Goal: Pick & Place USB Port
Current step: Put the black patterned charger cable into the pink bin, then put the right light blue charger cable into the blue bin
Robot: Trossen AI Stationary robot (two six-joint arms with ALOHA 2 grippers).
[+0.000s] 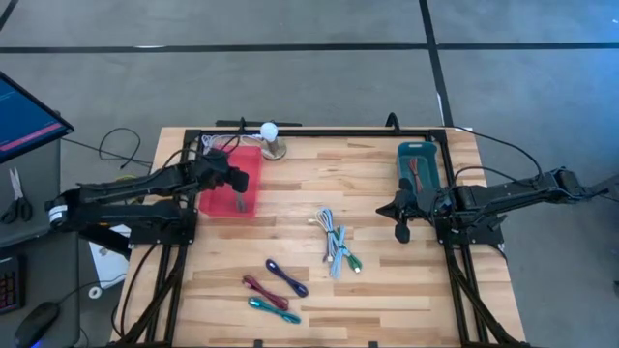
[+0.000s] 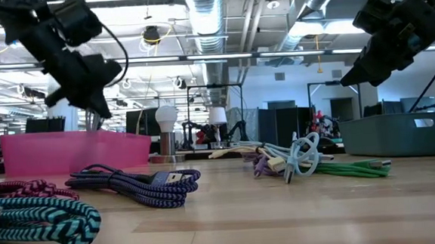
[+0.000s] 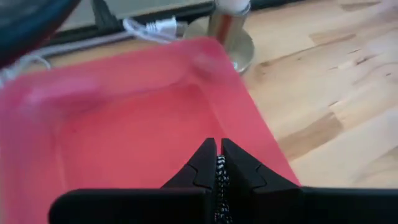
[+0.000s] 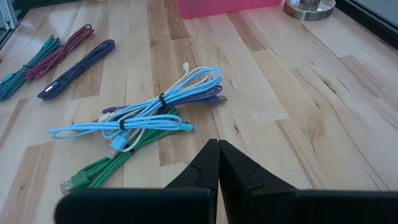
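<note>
The high view is looking straight down from above, taking in the whole worktop [image 1: 387, 280] and both arms. The low view is sitting at worktop height, facing level across the boards into the room behind — the braided cables at the front are lying very close to its lens. The left wrist view is looking forward past its own fingers, close over the pink bin [image 3: 124, 118], which is also showing in the high and low views. The right wrist view is facing across the worktop toward the cable bundle [image 4: 149, 115] — that bundle is appearing in the high and low views too.
</note>
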